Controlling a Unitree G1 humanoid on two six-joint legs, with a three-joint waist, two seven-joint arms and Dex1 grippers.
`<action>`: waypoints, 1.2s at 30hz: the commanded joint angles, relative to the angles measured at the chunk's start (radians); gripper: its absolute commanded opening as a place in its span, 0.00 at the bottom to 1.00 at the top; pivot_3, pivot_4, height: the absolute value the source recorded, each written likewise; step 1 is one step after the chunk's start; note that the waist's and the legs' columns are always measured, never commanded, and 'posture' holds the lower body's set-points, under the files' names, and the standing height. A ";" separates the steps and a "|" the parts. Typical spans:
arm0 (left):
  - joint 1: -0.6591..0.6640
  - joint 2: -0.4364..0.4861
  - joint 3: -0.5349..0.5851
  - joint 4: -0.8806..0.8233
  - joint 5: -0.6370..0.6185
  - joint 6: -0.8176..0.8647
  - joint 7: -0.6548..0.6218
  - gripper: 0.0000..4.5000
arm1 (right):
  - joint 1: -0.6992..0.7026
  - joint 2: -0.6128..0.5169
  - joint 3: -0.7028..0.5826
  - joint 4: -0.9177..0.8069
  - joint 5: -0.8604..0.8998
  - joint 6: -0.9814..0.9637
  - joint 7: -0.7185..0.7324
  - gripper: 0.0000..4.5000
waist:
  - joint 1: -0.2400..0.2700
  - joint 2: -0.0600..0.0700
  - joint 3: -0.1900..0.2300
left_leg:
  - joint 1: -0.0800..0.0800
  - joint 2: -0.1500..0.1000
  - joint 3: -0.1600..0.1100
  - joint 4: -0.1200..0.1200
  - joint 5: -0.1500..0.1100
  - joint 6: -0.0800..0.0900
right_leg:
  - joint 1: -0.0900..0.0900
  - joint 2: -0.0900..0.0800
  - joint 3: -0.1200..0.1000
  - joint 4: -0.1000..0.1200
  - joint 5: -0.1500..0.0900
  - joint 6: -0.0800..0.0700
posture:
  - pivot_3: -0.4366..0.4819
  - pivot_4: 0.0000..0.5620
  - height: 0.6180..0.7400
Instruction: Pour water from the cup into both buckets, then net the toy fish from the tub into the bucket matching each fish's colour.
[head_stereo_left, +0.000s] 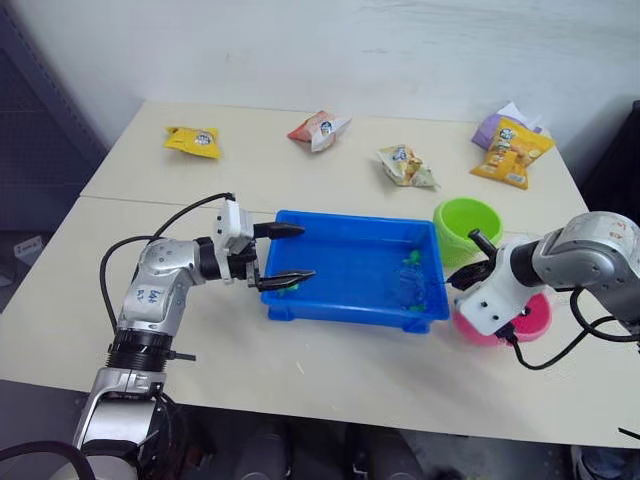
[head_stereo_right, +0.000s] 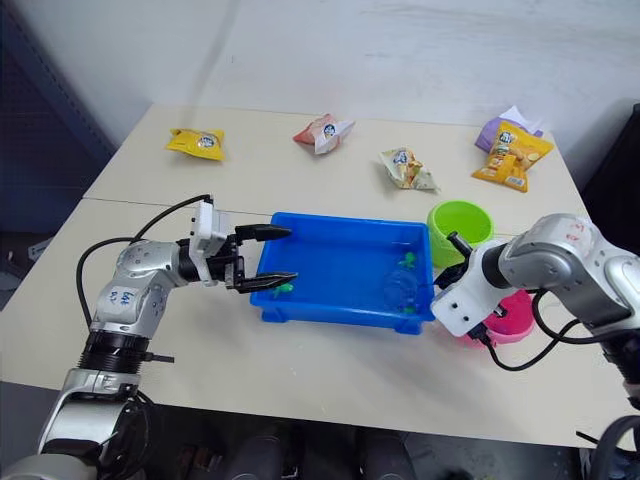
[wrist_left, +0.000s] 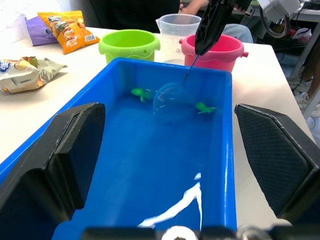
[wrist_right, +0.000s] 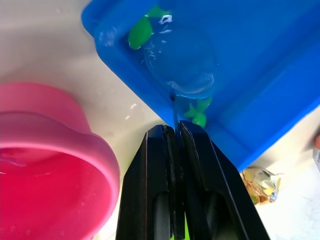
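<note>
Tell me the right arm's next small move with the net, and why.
Probably slide the net sideways under the nearer green fish and lift. The right gripper is shut on the net's handle, the hoop sits in the tub between two green fish, and none is in the mesh yet. The green bucket stands just beyond.

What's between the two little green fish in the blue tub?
The net hoop sits in the tub between the two green fish, seen in the left wrist view.

Net dipped in the blue tub (head_stereo_left: 340, 305), fish still swimming.
The right pincer (wrist_right: 175, 131) pinches the net's (wrist_left: 170, 100) stick; two green fish (wrist_left: 141, 93) flank the hoop. Pink bucket (wrist_right: 45, 170) sits beside the pincer, green bucket (head_stereo_left: 467, 228) and clear cup (wrist_left: 177, 30) nearby.
</note>
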 joint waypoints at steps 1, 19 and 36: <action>-0.018 0.011 0.002 -0.050 -0.021 0.023 -0.006 0.99 | 0.018 -0.047 0.001 -0.027 0.005 0.036 0.072 0.00 | 0.000 0.000 0.000 | 0.000 0.000 0.000 0.000 0.000 0.000 | 0.000 0.000 0.000 0.000 0.000 0.000 | 0.48 0.27 0.98; -0.033 0.059 -0.001 0.030 0.007 -0.056 -0.104 0.99 | -0.005 0.097 -0.055 -0.058 0.146 0.310 0.041 0.00 | -0.007 0.000 0.000 | 0.000 0.000 0.000 0.000 0.000 0.000 | 0.000 0.000 0.000 0.000 0.000 0.000 | 0.48 0.27 0.98; 0.005 0.043 -0.003 0.035 0.006 -0.074 -0.088 0.99 | -0.072 0.038 -0.028 0.029 -0.015 0.123 -0.059 0.00 | -0.007 0.000 0.000 | 0.000 0.000 0.000 0.000 0.000 -0.001 | -0.001 0.001 0.000 0.001 0.000 0.000 | 0.48 0.27 0.98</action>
